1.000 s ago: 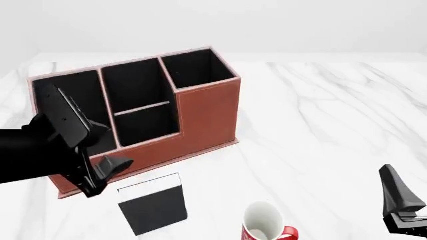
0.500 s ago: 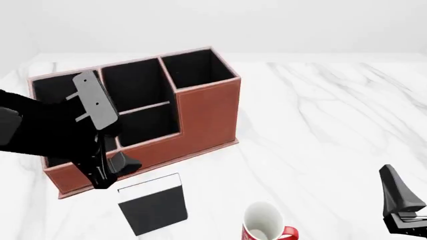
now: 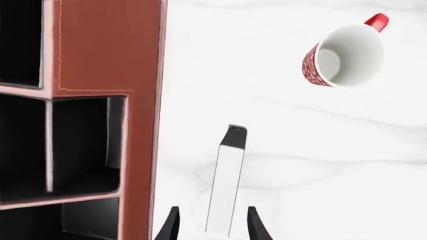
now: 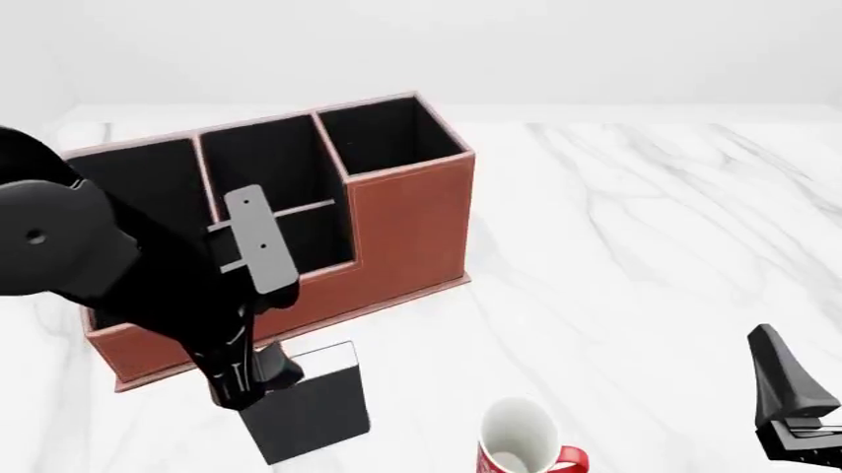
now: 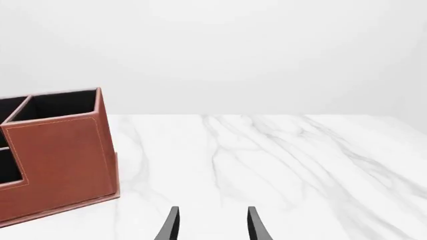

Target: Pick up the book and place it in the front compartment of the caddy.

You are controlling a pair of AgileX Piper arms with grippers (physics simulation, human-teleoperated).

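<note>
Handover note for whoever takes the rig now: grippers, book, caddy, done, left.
Left gripper: open, fingers either side of the book's white page edge, seen in the left wrist view; not closed on it.
Right gripper: open, empty, idle at the table's near right.
Book: on the table just in front of the caddy, left of the mug; it is standing on edge.
Front compartment: empty.
Done: left arm lined up over the book.
Left: close on the book, lift, carry to the front compartment, release.
</note>
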